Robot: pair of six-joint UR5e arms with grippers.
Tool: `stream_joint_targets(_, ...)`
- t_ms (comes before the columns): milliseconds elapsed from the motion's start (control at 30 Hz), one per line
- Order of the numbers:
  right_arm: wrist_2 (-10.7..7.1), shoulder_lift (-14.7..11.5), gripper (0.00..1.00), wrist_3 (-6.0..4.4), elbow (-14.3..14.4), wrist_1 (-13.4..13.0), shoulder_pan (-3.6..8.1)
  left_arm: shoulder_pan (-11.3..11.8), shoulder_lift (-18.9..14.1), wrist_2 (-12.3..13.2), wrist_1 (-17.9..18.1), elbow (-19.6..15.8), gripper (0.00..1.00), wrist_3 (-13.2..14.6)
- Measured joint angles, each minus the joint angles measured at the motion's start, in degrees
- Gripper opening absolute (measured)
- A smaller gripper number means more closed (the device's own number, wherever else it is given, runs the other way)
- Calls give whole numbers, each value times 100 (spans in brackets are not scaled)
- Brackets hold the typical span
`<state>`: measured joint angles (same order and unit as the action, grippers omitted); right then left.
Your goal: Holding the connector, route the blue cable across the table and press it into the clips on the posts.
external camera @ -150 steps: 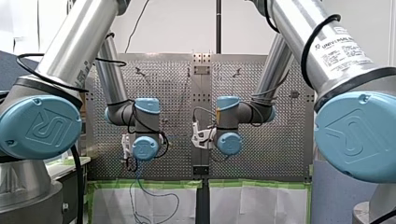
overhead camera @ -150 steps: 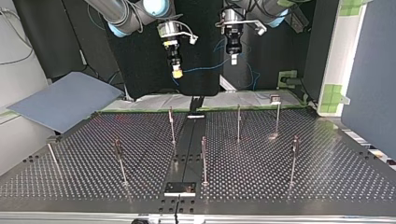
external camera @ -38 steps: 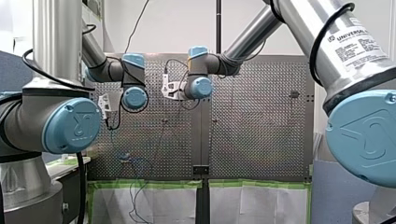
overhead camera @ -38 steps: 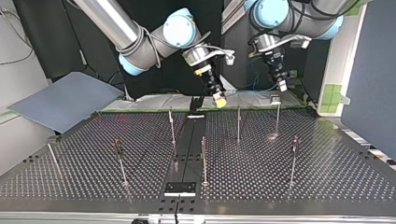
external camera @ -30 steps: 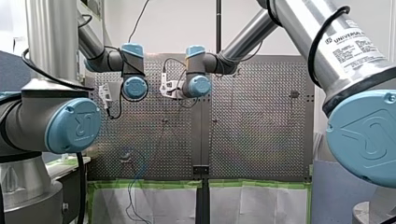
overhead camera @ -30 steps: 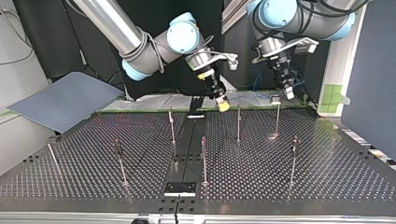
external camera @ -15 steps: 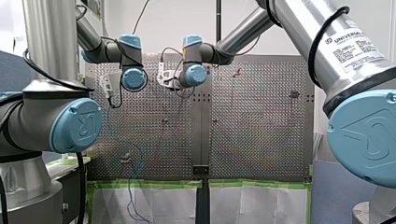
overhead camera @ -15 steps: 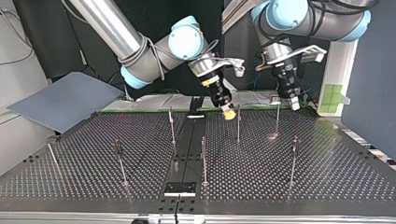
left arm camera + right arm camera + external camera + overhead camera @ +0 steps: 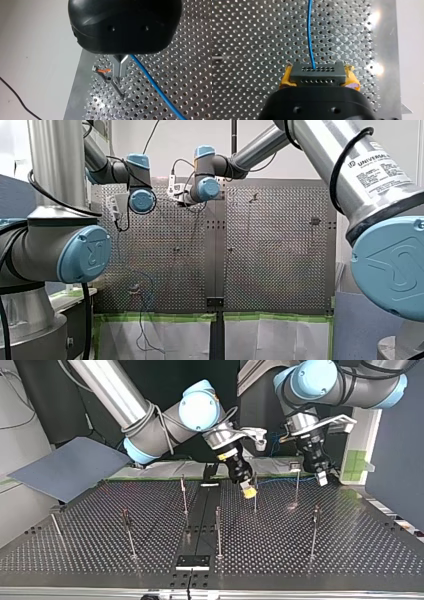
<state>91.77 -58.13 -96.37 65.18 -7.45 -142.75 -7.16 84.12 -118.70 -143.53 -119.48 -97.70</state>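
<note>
1. Step in hand, as I read it: seat the blue cable in the orange clip on the thin metal corner post. The clip is empty, and the cable passes just beside that post.
2. To do it well: keep the span taut and line it over the clip mouth. Then press down right beside the post so the thin rod doesn't flex sideways.
3. My left gripper sits just beside the post. Its metal fingers are drawn together to a narrow point. The cable emerges right next to them; whether it's pinched is hidden.
4. Farther from the post: my right gripper, yellow pads clamped on the black rectangular multi-hole connector. The cable leaves its face straight ahead.
5. That gripper hangs just beside the next plain metal post; watch clearance there.
6. More posts stand farther out on the perforated metal table, likely later stops.
</note>
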Motion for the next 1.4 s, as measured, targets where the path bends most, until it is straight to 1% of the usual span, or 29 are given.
stream_joint_targets(100,-33,5,0,-51,-138,109,23,54,7,45,-3,52,0,-1)
stream_joint_targets(167,-87,7,0,-77,-223,163,35,96,6,119,-1,93,0,-10)
stream_joint_targets(200,-118,9,0,-95,-261,179,39,115,7,151,-4,113,0,-17)
stream_joint_targets(333,-256,13,0,-223,-447,220,47,191,11,286,-29,199,0,-41)
stream_joint_targets(467,-299,52,0,-285,-626,242,48,262,42,416,-16,221,0,-55)
stream_joint_targets(667,-310,241,0,-301,-901,326,36,408,177,546,30,268,0,-87)
stream_joint_targets(767,-309,314,0,-304,-1009,340,34,536,220,621,36,305,0,-95)
stream_joint_targets(933,-324,436,0,-303,-1154,359,20,798,241,859,42,339,0,-133)
stream_joint_targets(1133,-333,577,0,-300,-1297,389,3,1026,331,1125,45,443,0,-213)
stream_joint_targets(1400,-330,667,0,-296,-1419,384,-17,1080,545,1556,125,648,0,-380)
